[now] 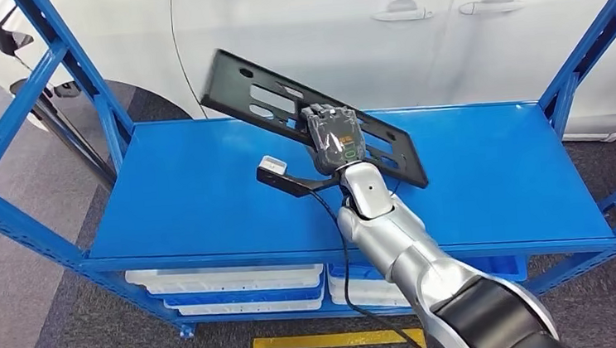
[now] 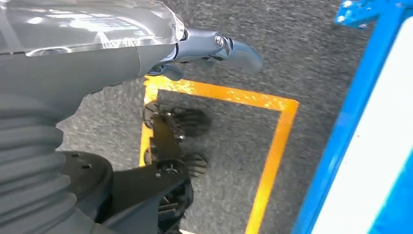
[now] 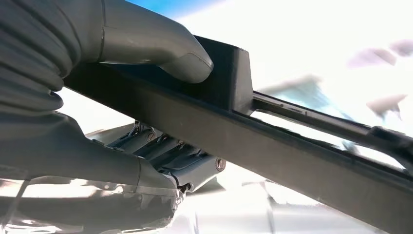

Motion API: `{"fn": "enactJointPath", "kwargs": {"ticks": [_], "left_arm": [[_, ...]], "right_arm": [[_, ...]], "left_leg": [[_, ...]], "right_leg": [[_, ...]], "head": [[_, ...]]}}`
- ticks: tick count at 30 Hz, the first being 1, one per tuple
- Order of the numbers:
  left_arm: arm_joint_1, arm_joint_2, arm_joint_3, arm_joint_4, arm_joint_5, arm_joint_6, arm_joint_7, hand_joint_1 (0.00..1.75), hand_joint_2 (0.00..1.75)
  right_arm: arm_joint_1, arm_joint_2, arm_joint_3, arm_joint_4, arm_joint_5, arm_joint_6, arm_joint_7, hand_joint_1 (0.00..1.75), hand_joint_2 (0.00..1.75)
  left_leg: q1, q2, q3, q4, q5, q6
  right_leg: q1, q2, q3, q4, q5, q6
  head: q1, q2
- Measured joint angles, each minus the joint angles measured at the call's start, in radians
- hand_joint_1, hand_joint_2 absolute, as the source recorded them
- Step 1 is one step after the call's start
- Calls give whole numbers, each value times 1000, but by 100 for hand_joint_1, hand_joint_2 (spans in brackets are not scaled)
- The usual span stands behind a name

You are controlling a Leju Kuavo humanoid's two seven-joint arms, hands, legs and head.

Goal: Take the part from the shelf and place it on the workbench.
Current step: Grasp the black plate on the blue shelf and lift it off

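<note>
The part is a flat black plastic panel (image 1: 282,101) with several cut-outs, lifted and tilted above the blue shelf top (image 1: 190,192). My right hand (image 1: 335,138) grips its near long edge from the middle. In the right wrist view the thumb (image 3: 165,51) presses one face of the panel (image 3: 272,146) and the darker fingers (image 3: 170,156) clamp the other. My left hand (image 2: 214,46) hangs beside my body over the floor, fingers open and holding nothing.
The blue steel shelf frame (image 1: 26,113) has slanted uprights at both sides. A white car (image 1: 343,30) stands right behind the shelf. White trays (image 1: 230,284) lie on the lower level. A yellow floor marking (image 1: 318,343) lies on grey carpet in front.
</note>
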State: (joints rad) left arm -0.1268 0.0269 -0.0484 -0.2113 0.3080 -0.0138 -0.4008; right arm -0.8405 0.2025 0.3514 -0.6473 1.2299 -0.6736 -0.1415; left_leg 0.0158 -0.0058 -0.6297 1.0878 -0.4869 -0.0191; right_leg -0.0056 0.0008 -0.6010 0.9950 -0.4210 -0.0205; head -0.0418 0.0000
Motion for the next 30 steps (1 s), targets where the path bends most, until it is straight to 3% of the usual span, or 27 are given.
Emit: {"fn": "enactJointPath", "kwargs": {"ticks": [2, 3, 4, 5, 6, 7, 9, 12, 14, 15, 17, 18, 19, 20, 21, 23, 24, 25, 28, 30], "left_arm": [[1, -1, 15, 0, -5, 3, -15, 0, 175], [4, -1, 21, 0, -9, 6, -19, 0, 175], [7, 0, 26, 0, -13, 8, -20, 0, 175], [11, 0, 30, 0, -15, 9, -19, 0, 175], [15, 1, 34, 0, -17, 10, -19, 0, 175], [19, 3, 39, 0, -17, 13, -19, 0, 175], [25, 6, 50, 0, -13, 16, -23, 0, 175], [33, 9, 68, 0, -1, 5, -44, 0, 175], [35, 10, 77, 0, 2, -2, -55, 0, 175], [35, 10, 80, 0, 3, -4, -57, 0, 175], [38, 11, 85, 0, 4, -7, -59, 0, 175], [40, 11, 89, 0, 6, -11, -60, 0, 175], [41, 11, 94, 0, 7, -15, -60, 0, 175], [42, 10, 98, 0, 8, -18, -60, 0, 175], [42, 10, 101, 0, 7, -19, -59, 0, 175], [41, 9, 104, 0, 3, -13, -53, 0, 175], [41, 9, 105, 0, 2, -9, -51, 0, 175], [42, 10, 106, 0, 1, -4, -49, 0, 175], [48, 10, 112, 0, 1, 4, -47, 0, 175], [54, 11, 116, 0, -6, 9, -45, 0, 175]], "right_arm": [[70, 11, -63, -185, -197, -15, -244, 136, 175], [110, 16, -89, -280, -303, -16, -348, 136, 175], [150, 18, -108, -376, -408, -17, -427, 136, 175], [187, 19, -118, -472, -512, -17, -481, 136, 175], [219, 15, -121, -568, -619, -12, -512, 136, 175], [247, 9, -118, -665, -728, -1, -533, 136, 175], [289, -12, -99, -837, -941, 61, -547, 136, 175], [347, -44, -47, -1015, -1203, 258, -543, 136, 175], [378, -60, -16, -1087, -1284, 349, -546, 136, 175], [389, -67, -6, -1113, -1303, 373, -548, 136, 175], [406, -81, 8, -1146, -1348, 438, -538, 136, 175], [416, -88, 13, -1154, -1387, 499, -525, 136, 175], [428, -95, 18, -1158, -1435, 584, -509, 136, 175], [443, -101, 24, -1158, -1483, 686, -495, 136, 175], [460, -107, 33, -1156, -1524, 792, -485, 136, 175], [495, -113, 60, -1147, -1569, 973, -480, 136, 175], [511, -115, 76, -1141, -1575, 1027, -482, 136, 175], [526, -116, 90, -1135, -1575, 1058, -485, 136, 175], [556, -121, 118, -1121, -1569, 1091, -489, 136, 175], [573, -123, 139, -1115, -1567, 1110, -488, 136, 175]], "left_leg": [[1, 0, -62, 136, -64, -6], [1, 0, -89, 192, -81, -8], [1, 0, -101, 212, -79, -9], [1, 1, -92, 193, -57, -9], [1, 1, -65, 136, -21, -7], [2, 1, -29, 61, 14, -5], [-1, 1, 27, -51, 49, 3], [-4, 4, 42, -77, 45, 21], [-2, 5, 46, -84, 50, 35], [0, 5, 47, -87, 53, 41], [0, 4, 47, -87, 53, 45], [0, 3, 47, -87, 53, 46], [0, 3, 47, -87, 53, 46], [0, 3, 48, -87, 52, 45], [0, 2, 49, -86, 51, 44], [-2, 1, 51, -83, 49, 39], [-4, 0, 51, -82, 49, 35], [-5, -1, 50, -81, 49, 30], [-3, -1, 46, -79, 48, 13], [-2, 0, 30, -36, 6, 4]], "right_leg": [[3, -4, 3, 0, -4, -6], [4, -7, 6, 1, -6, -6], [5, -9, 8, 1, -10, -6], [5, -10, 12, 2, -13, -5], [5, -11, 16, 4, -17, -2], [4, -12, 19, 6, -22, 1], [7, -8, 21, 12, -29, 8], [8, 1, 20, 12, -30, 23], [5, 2, 11, 37, -51, 36], [3, 1, -6, 77, -77, 42], [0, 1, -68, 211, -142, 50], [-1, 1, -99, 272, -162, 53], [-2, 1, -118, 305, -165, 54], [-3, 1, -116, 295, -147, 54], [-3, 0, -94, 244, -113, 52], [-2, 0, -24, 97, -45, 45], [-1, 0, 0, 46, -27, 40], [1, 1, 10, 21, -21, 36], [2, 0, 7, 13, -14, 18], [0, -2, 4, 5, -4, 2]], "head": [[0, 0], [0, 0], [0, 0], [0, 0], [0, 0], [0, 0], [0, 0], [0, 0], [0, 0], [0, 0], [0, 0], [0, 0], [0, 0], [0, 0], [0, 0], [0, 0], [0, 0], [0, 0], [0, 0], [0, 0]]}}
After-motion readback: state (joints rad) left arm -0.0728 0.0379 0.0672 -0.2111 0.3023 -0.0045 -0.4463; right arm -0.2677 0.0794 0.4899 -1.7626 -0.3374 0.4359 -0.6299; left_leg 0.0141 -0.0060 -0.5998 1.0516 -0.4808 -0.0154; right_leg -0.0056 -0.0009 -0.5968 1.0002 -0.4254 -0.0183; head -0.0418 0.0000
